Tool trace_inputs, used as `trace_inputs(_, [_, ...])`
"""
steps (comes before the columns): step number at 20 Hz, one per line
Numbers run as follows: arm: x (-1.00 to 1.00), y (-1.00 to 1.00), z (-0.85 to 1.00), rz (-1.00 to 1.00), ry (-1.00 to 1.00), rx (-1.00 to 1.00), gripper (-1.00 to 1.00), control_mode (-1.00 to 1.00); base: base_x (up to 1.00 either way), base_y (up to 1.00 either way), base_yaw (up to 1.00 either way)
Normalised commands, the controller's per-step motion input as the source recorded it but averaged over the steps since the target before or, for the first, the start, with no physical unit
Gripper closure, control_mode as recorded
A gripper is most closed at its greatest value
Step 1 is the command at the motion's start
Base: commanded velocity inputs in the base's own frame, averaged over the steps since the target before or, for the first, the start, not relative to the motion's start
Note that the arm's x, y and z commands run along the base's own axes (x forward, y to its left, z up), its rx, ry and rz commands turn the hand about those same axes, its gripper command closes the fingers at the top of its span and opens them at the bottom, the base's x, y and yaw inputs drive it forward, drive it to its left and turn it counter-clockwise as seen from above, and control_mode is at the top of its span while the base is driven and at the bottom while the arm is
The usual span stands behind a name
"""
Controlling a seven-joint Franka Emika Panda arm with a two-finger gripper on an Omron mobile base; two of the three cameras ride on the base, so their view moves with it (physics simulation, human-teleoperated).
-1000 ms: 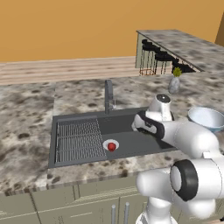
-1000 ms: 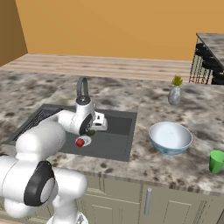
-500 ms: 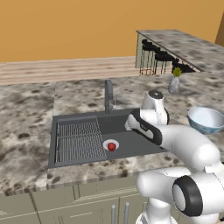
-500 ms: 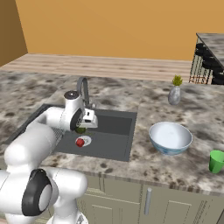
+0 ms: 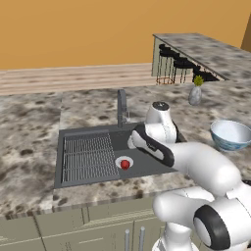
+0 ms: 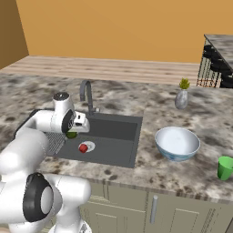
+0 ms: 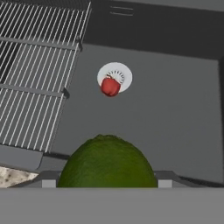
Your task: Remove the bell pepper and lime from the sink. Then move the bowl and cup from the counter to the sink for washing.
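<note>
Gripper (image 7: 107, 183) jaws are closed on the lime (image 7: 107, 162), which is held above the sink (image 7: 175, 100). 1 bell pepper (image 7: 110, 86) is seen resting on the drain (image 7: 122, 73).

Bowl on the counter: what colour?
White inside, pale blue patterned outside; the bowl shows best in the right base view.

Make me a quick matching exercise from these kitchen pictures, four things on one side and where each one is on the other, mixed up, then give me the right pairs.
Things:
1. lime
2. bell pepper
3. bowl
4. cup

Places:
A. on the white drain in the sink
B. counter, right of the sink
C. held in the hand above the basin
D. far right of the counter, past the bowl

Pairs: 1-C, 2-A, 3-B, 4-D
</note>
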Motion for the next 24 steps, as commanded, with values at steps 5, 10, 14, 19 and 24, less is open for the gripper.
trace_inputs(5, [-0.02, 0.53, 0.02, 0.02, 0.00, 0.00, 1.00, -1.00, 0.00, 0.00, 0.00])
trace_inputs(10, [0.02, 0.55, 0.04, 0.00, 0.00, 0.00, 1.00, -1.00, 0.00, 0.00, 0.00])
trace_inputs(14, [0.00, 0.57, 0.03, 0.00, 0.00, 0.00, 1.00, -1.00, 0.00, 0.00, 0.00])
trace_inputs(19, [0.02, 0.60, 0.05, 0.00, 0.00, 0.00, 1.00, -1.00, 0.00, 0.00, 0.00])
trace_inputs(24, [0.05, 0.63, 0.04, 0.00, 0.00, 0.00, 1.00, -1.00, 0.00, 0.00, 0.00])
